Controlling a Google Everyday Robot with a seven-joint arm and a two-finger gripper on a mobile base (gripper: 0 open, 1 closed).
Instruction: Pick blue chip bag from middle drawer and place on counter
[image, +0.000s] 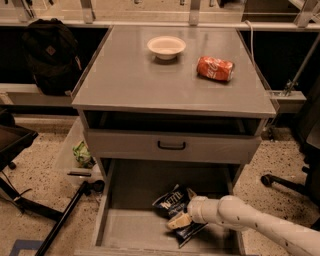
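The blue chip bag (175, 199) lies crumpled on the floor of the open middle drawer (131, 227), right of its centre. My white arm reaches in from the lower right. My gripper (178, 221) sits across the middle of the bag, its tan fingers (181, 220) open on the foil, with bag showing above and below them. The bag rests low in the drawer. The counter (130, 75) is the grey cabinet top above.
A white bowl (166, 47) and a red soda can (215, 68) lying on its side are on the counter. A drawer front with a black handle (171, 146) overhangs the open drawer. A green packet (83, 154), a black backpack (51, 55) and chair legs stand to the left.
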